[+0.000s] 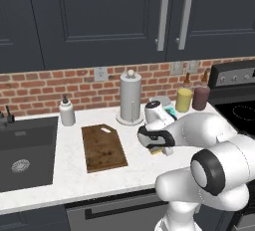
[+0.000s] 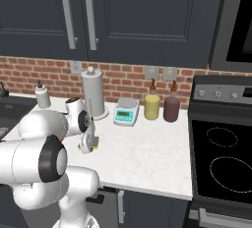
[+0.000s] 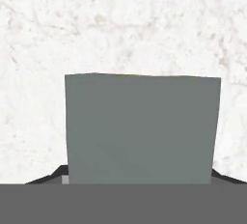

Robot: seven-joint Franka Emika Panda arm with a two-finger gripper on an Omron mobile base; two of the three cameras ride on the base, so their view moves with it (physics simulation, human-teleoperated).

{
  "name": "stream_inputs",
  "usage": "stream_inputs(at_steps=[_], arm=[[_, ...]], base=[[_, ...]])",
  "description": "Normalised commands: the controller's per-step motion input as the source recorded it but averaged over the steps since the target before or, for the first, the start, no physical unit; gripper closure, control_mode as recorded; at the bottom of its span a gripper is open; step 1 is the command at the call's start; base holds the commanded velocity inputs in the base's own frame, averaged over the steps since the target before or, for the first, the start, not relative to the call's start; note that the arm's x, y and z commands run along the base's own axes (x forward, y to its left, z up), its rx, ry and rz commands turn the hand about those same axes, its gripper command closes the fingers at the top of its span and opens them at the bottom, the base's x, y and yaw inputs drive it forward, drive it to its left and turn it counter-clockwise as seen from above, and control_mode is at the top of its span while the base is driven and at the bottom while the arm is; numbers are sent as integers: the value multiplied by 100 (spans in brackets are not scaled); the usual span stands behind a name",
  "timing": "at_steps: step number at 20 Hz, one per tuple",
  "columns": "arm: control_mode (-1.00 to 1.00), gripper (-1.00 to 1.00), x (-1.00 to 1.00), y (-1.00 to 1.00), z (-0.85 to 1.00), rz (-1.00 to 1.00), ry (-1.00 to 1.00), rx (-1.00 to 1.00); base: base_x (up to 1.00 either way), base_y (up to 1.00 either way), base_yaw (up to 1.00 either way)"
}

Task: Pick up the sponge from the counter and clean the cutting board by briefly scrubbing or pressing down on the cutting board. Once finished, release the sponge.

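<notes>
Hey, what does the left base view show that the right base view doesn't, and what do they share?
Left base view alone: the cutting board lying flat on the counter.

Right base view alone: the full stove top with its burner rings, and the whole kitchen scale.

Both: the paper towel holder, the soap bottle, the two jars by the brick wall, and the gripper low over the sponge.

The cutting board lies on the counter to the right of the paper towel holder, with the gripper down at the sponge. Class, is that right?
Not quite. The cutting board lies left of the paper towel holder, as the left base view shows. The gripper is indeed down at the sponge on the counter.
</notes>
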Motion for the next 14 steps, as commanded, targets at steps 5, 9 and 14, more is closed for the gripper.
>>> stream_inputs(at_steps=[5,9,14], arm=[[-100,-100,32,-11,-4,-1,0,1],[-100,-100,14,0,0,0,0,0],[-100,-100,0,-7,1,0,-2,0]], base=[[0,0,0],[0,0,0],[0,0,0]])
